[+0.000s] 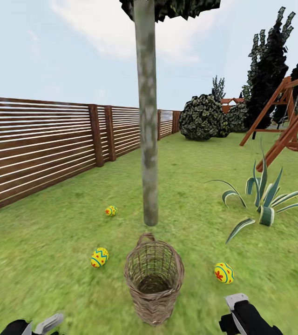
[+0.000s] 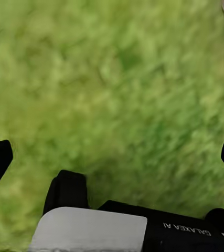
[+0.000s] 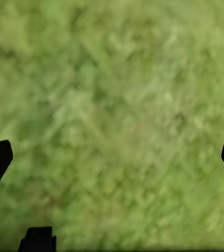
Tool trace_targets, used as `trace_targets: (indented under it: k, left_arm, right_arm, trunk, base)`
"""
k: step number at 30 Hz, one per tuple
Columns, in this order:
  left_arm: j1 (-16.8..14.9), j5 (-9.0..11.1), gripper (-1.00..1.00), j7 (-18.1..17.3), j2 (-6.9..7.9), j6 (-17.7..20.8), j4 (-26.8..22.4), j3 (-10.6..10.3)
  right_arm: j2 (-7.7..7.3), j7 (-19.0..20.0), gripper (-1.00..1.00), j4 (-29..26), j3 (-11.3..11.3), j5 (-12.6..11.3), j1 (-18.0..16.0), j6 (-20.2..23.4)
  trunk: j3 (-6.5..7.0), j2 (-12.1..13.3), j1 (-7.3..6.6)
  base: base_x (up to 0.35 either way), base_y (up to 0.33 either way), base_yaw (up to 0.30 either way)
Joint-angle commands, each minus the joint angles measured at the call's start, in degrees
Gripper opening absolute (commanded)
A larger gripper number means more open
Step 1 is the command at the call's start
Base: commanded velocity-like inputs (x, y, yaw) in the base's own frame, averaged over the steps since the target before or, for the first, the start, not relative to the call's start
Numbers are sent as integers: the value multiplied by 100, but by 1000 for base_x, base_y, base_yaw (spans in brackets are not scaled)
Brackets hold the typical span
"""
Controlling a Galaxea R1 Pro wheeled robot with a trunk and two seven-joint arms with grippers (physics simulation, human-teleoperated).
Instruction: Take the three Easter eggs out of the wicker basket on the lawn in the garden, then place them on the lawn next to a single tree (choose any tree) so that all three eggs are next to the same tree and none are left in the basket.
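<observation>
One marking can be read: white letters "GALAXEA AI", seen upside down, on the black body of the left gripper [image 2: 112,152], beside its pale grey panel; nothing else legible.

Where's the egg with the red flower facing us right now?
In the head view, that egg lies on the lawn right of the wicker basket, below the spiky plant.

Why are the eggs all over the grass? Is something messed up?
Nothing looks broken. The wicker basket stands upright and looks empty. Three Easter eggs lie scattered on the lawn around the tree: one far left, one near left, one right.
</observation>
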Motion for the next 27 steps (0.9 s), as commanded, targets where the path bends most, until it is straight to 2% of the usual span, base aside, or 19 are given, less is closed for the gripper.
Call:
trace_targets:
  k: [1,18,27]
  left_arm:
    - [-3,-7,100,-20,-9,25,33,6]
    - [-3,-7,100,-23,-24,19,91,-36]
    - [-3,-7,100,-32,-21,19,91,-33]
  right_arm:
    - [-5,3,100,-12,28,40,-2,38]
    - [-14,3,100,-4,23,38,-2,38]
    - [-14,3,100,2,14,35,-2,38]
  trunk:
    - [12,38,-24]
    - [314,720,-397]
    - [419,1081,-595]
  base:
    - [-70,332,0]
    - [-53,332,-3]
    - [-2,332,-159]
